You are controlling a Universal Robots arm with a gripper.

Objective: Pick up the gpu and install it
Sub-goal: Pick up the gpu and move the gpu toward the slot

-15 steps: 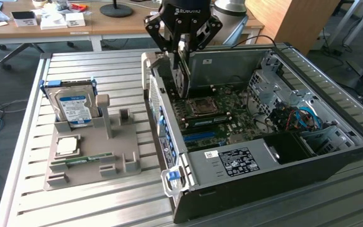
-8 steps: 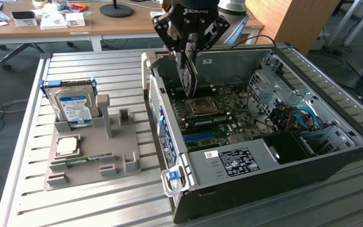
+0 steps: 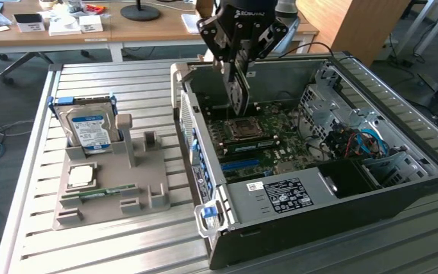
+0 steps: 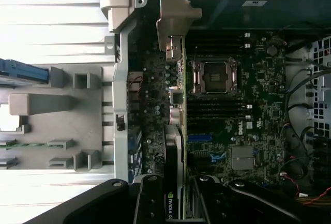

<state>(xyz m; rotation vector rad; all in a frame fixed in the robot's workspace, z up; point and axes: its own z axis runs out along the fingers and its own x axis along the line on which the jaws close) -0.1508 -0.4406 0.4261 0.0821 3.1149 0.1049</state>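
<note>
We have the end effector (image 3: 236, 65) clenched on the gpu (image 3: 239, 94), which hangs straight below it. Its long axis runs level above the motherboard (image 3: 280, 134) beneath.

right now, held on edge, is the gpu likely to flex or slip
Probably stiff: the gpu shows a rigid board, cooler and metal bracket. Held at its upper edge by the end effector, it may swing if bumped. Exposed parts look fragile against the case wall.

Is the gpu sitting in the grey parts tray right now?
No, the pincer holds the gpu on edge inside the open computer case, over the motherboard, away from the tray.
</note>
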